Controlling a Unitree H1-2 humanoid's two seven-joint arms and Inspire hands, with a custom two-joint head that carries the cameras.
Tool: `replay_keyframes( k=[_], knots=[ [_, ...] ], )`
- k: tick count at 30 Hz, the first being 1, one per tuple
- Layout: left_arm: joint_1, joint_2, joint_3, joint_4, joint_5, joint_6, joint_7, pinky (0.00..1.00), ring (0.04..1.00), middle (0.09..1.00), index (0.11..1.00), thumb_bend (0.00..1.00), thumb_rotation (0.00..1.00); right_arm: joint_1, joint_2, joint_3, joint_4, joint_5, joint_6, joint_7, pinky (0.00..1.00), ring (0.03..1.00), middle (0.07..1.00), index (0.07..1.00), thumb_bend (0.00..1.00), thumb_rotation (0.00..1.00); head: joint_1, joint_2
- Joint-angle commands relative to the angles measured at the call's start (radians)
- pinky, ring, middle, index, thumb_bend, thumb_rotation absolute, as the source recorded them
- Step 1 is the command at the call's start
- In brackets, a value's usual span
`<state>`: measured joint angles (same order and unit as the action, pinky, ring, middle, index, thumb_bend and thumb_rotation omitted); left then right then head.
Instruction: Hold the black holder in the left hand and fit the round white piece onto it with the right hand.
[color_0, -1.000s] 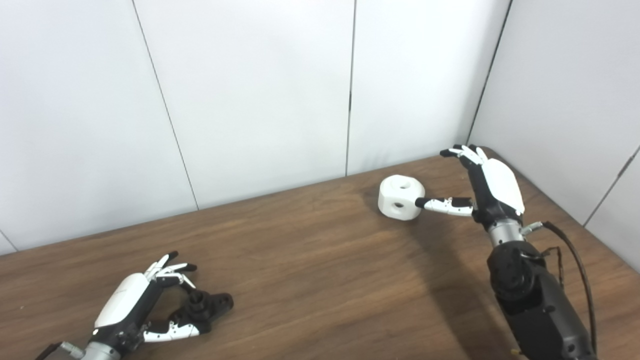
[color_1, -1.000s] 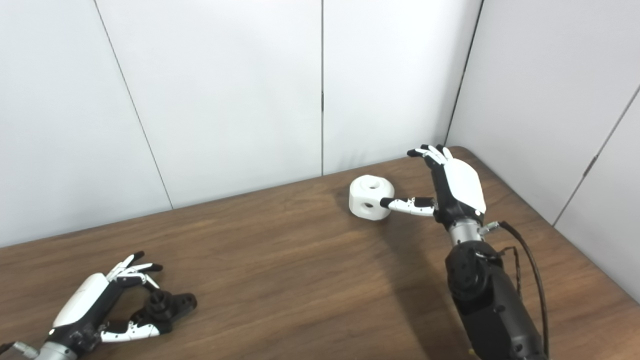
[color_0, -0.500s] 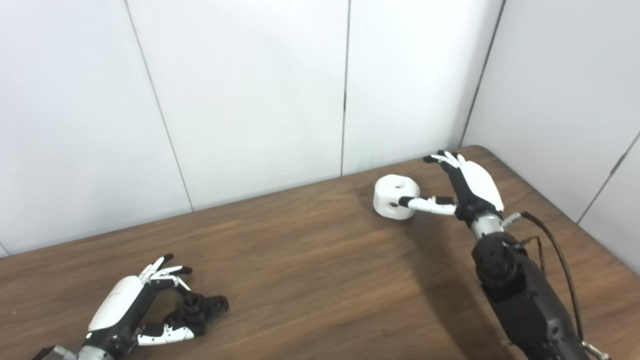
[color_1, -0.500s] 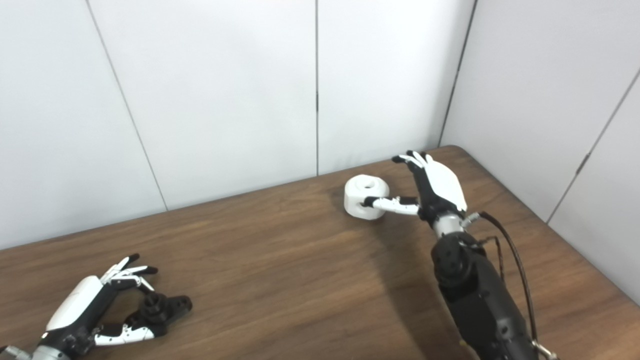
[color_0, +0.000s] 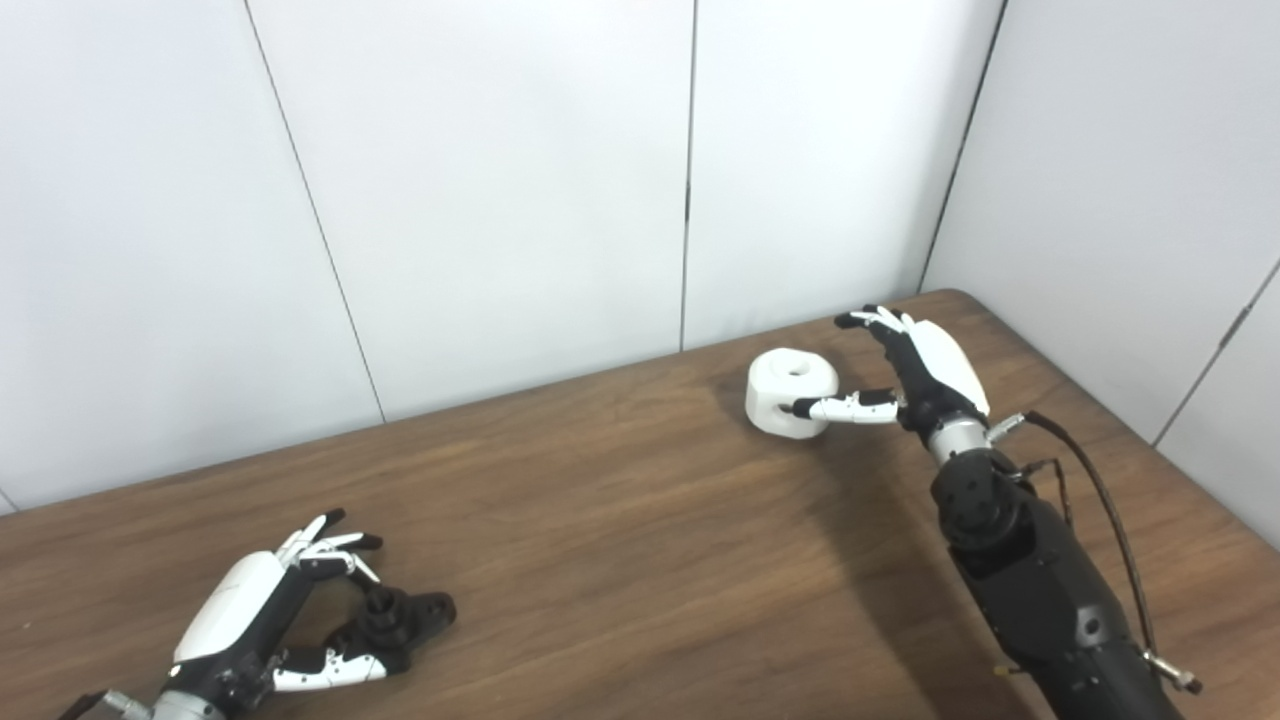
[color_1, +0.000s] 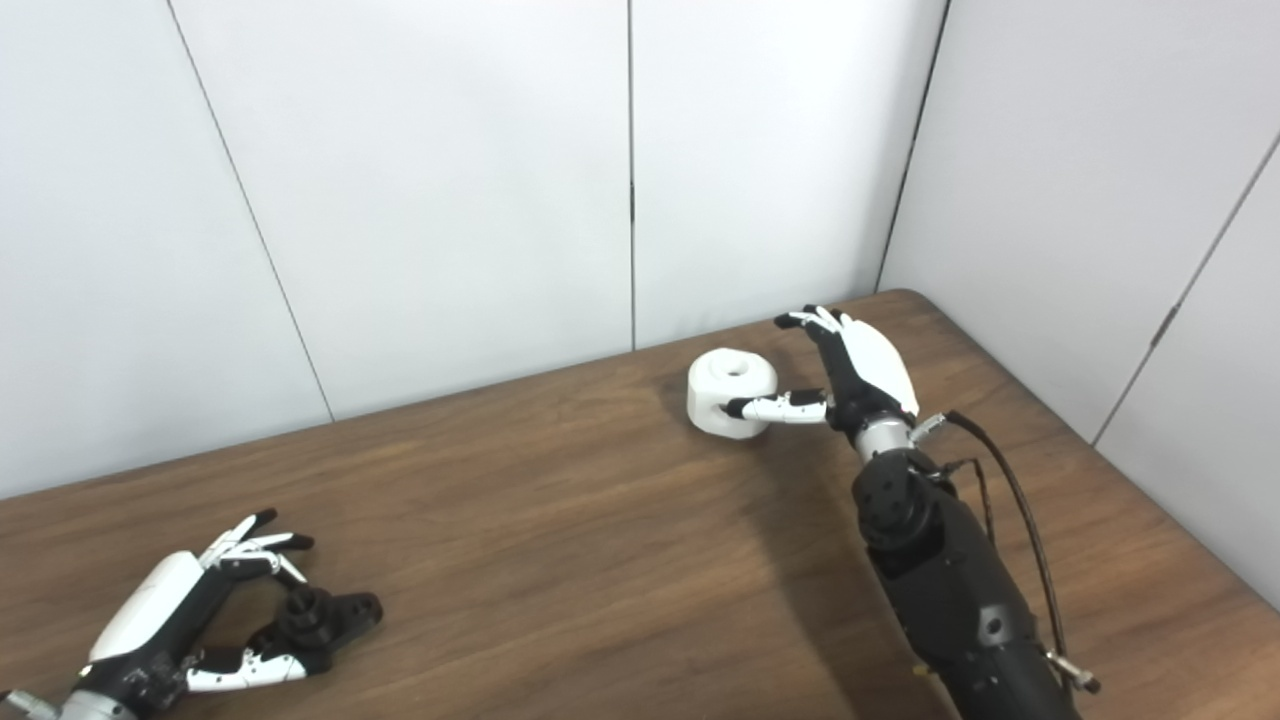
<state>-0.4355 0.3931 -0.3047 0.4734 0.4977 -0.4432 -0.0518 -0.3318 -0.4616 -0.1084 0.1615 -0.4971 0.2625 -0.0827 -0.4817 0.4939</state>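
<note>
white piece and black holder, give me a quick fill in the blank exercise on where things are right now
1. The round white piece rests on the ____.
2. The hand reaching around it is the ____ hand.
3. The black holder lies by the ____ hand.
4. The hole on top of the white piece numbers ____.

Missing words: table; right; left; one

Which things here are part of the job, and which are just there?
Job: black holder, by the left hand; white piece, by the right hand.
Just there: table, wall panels. Nothing else loose.
</note>
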Motion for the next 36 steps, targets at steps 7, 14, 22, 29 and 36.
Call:
replay_keyframes(
  k=[7, 14, 22, 29, 36],
  knots=[
    [0.001, 0.028, 0.009, -0.014, 0.003, 0.003, -0.020, 1.00, 0.992, 0.830, 0.483, 0.52, 0.04, -0.043, -0.034, -0.001, -0.004, 0.036, -0.050, -0.014, 0.72, 1.000, 0.955, 0.822, 0.94, 0.36, 0.002, 0.005],
    [0.006, 0.030, 0.011, -0.030, 0.004, 0.015, -0.028, 1.00, 0.994, 0.832, 0.483, 0.52, 0.04, -0.042, -0.033, 0.019, -0.007, 0.045, -0.030, 0.006, 0.77, 1.000, 0.961, 0.821, 0.92, 0.36, 0.004, 0.009],
    [0.011, 0.031, 0.017, -0.030, -0.002, 0.004, -0.028, 1.00, 0.991, 0.830, 0.483, 0.52, 0.04, -0.046, -0.041, 0.047, 0.015, 0.022, -0.017, 0.004, 0.94, 1.000, 0.955, 0.805, 0.92, 0.39, 0.010, 0.011],
    [0.019, 0.032, 0.023, -0.043, 0.001, 0.011, -0.031, 1.00, 0.990, 0.829, 0.483, 0.52, 0.04, -0.055, -0.040, 0.055, 0.049, 0.012, -0.035, -0.014, 0.94, 1.000, 0.942, 0.788, 0.91, 0.39, 0.011, 0.013],
    [0.024, 0.033, 0.032, -0.061, 0.000, 0.015, -0.040, 1.00, 0.991, 0.828, 0.483, 0.52, 0.04, -0.064, -0.041, 0.061, 0.069, 0.000, -0.036, -0.028, 1.00, 1.000, 0.934, 0.782, 0.89, 0.38, 0.012, 0.018]
  ],
)
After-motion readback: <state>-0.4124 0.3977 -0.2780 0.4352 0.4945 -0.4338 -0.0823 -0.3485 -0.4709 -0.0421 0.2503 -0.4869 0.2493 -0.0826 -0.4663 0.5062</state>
